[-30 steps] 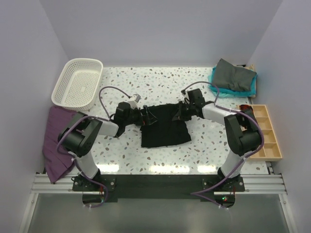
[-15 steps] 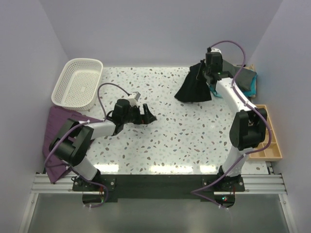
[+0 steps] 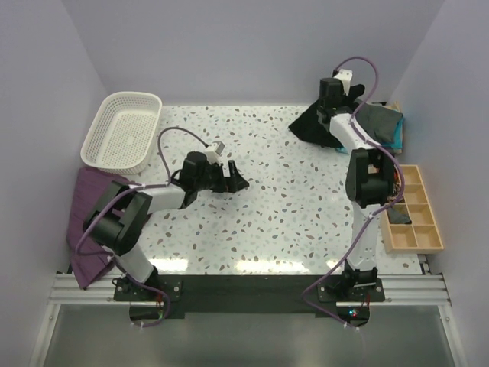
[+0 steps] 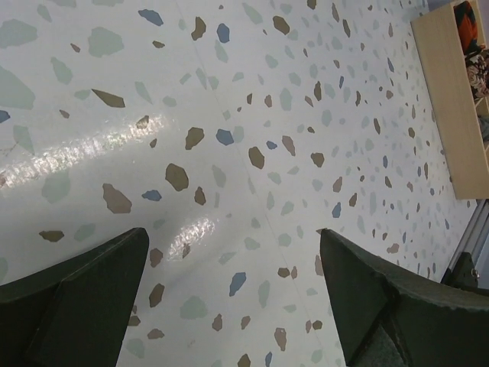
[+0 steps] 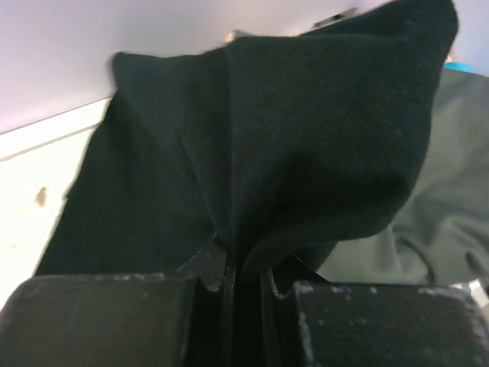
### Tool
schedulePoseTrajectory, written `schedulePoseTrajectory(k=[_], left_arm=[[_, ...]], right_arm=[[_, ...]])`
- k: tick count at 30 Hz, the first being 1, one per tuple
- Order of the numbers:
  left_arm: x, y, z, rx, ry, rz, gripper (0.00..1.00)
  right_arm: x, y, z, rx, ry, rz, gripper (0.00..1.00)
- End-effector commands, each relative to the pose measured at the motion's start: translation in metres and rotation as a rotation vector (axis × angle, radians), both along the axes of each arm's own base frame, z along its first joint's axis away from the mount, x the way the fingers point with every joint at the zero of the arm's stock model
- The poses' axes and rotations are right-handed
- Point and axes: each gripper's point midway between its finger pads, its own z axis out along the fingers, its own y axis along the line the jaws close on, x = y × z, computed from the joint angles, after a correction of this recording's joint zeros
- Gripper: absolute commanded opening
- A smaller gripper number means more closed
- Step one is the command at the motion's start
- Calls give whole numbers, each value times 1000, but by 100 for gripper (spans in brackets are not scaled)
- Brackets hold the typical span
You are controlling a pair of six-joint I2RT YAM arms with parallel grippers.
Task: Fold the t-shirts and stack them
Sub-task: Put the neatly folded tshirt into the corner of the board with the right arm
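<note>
clamped shut on the large black fabric t-shirt [image 3: 312, 127], the right gripper [image 5: 246, 294] hung it at the speckled table's [image 3: 267, 222] far right corner, just left of the dark grey t-shirt [image 3: 378, 118] on the teal one [image 3: 397, 138], far from the wide-open, empty left gripper [image 3: 233, 183].

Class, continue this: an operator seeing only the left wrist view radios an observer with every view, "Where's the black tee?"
Observer: At the far right of the table. The right claw is shut on the black tee.
Operator: Near the other tees?
Observer: Yes, beside the grey tee, which lies on the teal tee.
Operator: Anything at the far left?
Observer: A white basket sits in that corner.
</note>
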Motion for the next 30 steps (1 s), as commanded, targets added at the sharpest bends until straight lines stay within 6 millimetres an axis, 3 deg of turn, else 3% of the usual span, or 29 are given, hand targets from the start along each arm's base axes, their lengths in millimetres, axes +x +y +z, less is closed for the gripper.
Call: schedulePoseTrajectory(k=[1, 3, 4, 5, 8, 10, 11, 13, 14, 16, 17, 19, 20, 23, 26, 27, 28, 30], left_arm=[[15, -13, 11, -19, -28, -32, 99], [17, -13, 6, -11, -12, -34, 99], [18, -14, 7, -13, -14, -36, 99], [19, -15, 5, -11, -10, -34, 99], [23, -18, -3, -14, 11, -36, 99], [26, -21, -2, -26, 11, -39, 99], [26, -23, -5, -32, 23, -42, 99], [29, -25, -4, -39, 22, -45, 98], [29, -26, -6, -37, 27, -48, 98], [30, -26, -5, -39, 24, -49, 98], [30, -26, -6, -36, 26, -46, 98], [30, -26, -8, -34, 34, -45, 98], [30, -26, -9, -31, 35, -46, 98], [29, -26, -11, -26, 41, -45, 98], [28, -25, -16, -26, 50, -49, 98], [28, -26, -18, -27, 54, -50, 98], [27, -26, -21, -26, 62, -52, 98], [26, -27, -21, -33, 65, -59, 98]], right_arm=[[20, -61, 37, -54, -166, -139, 0], [27, -80, 38, -25, -205, -133, 0], [33, -75, 37, 0, -216, -99, 0], [31, -96, 39, 9, -228, -122, 0], [27, -129, 46, 44, -284, -143, 0], [29, -131, 50, 93, -321, -93, 0], [27, -141, 50, 108, -330, -94, 0], [28, -143, 64, 152, -397, -61, 0], [22, -153, 57, 168, -396, -74, 0], [23, -152, 64, 225, -436, -24, 0], [18, -157, 58, 232, -432, -35, 0], [15, -158, 73, 263, -485, -10, 0], [6, -168, 66, 287, -491, -25, 0], [-4, -191, 70, 313, -522, -92, 0], [-1, -195, 53, 307, -474, -83, 0], [0, -193, 48, 309, -462, -74, 9], [-1, -192, 47, 315, -455, -72, 31], [1, -189, 39, 335, -440, -56, 61]])
